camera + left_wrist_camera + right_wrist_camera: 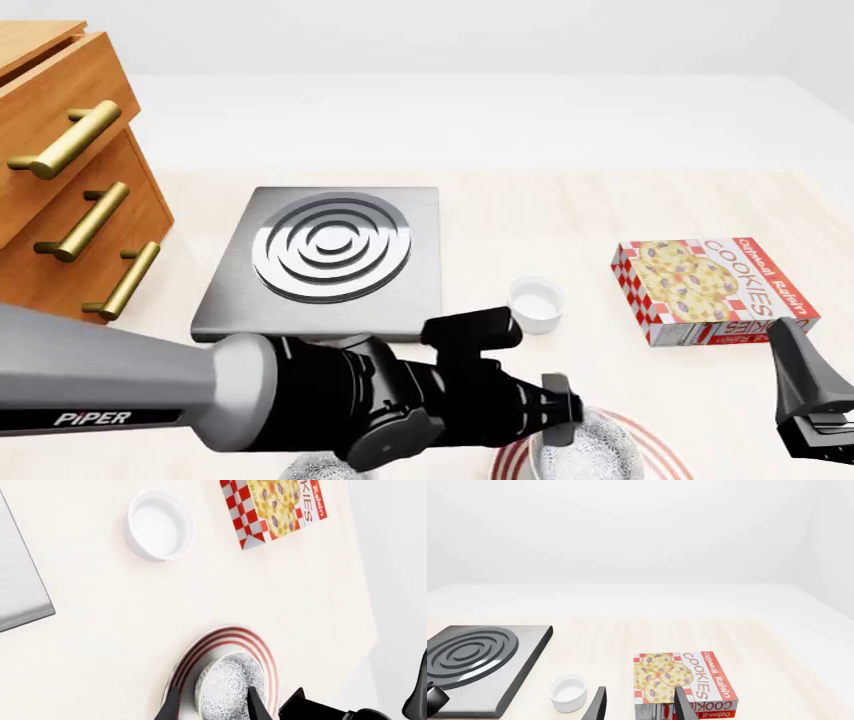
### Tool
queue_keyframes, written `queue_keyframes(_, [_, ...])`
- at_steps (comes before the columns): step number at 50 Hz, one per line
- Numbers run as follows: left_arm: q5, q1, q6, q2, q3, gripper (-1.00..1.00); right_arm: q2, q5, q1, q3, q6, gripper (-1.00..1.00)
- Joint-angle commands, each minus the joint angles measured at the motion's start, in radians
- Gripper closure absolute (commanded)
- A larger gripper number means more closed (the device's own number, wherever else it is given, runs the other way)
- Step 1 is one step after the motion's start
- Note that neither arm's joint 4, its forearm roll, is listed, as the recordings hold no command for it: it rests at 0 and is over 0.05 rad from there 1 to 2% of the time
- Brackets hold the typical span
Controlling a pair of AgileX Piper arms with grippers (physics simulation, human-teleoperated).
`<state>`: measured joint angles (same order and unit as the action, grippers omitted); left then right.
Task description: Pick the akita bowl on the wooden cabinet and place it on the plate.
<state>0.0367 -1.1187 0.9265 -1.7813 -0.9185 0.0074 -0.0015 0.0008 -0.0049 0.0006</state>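
Note:
The akita bowl [227, 687], speckled black and white, sits upright inside the plate [220, 637], a white disc with red rings. In the front view the bowl [594, 450] and plate [667, 452] lie at the bottom edge, right of centre. My left gripper [213, 709] hangs just above the bowl and is open, one finger outside the bowl and the other over its rim. My right gripper [640, 711] is open and holds nothing; it stands at the right edge [811, 400], apart from the plate. The wooden cabinet [60, 170] stands at the far left.
A grey stove slab [327, 255] with silver rings lies mid-table. A small white cup [537, 303] stands just beyond the plate. A cookie box [714, 290] lies to the right. Another speckled shape [320, 468] peeks out under my left arm at the bottom edge.

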Motion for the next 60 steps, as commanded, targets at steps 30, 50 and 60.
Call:
queue_keyframes(30, [-0.053, 0.070, -0.078, 0.238, 0.042, -1.00, 0.000, 0.000, 0.000, 0.000, 0.000, -1.00])
queue_keyframes(50, [-0.058, 0.115, -0.097, 0.290, 0.051, -1.00, -0.001, 0.001, 0.012, 0.000, 0.002, -1.00])
queue_keyframes(60, [-0.044, 0.122, -0.093, 0.298, 0.069, -1.00, -0.007, -0.046, 0.106, -0.021, -0.069, -1.00])
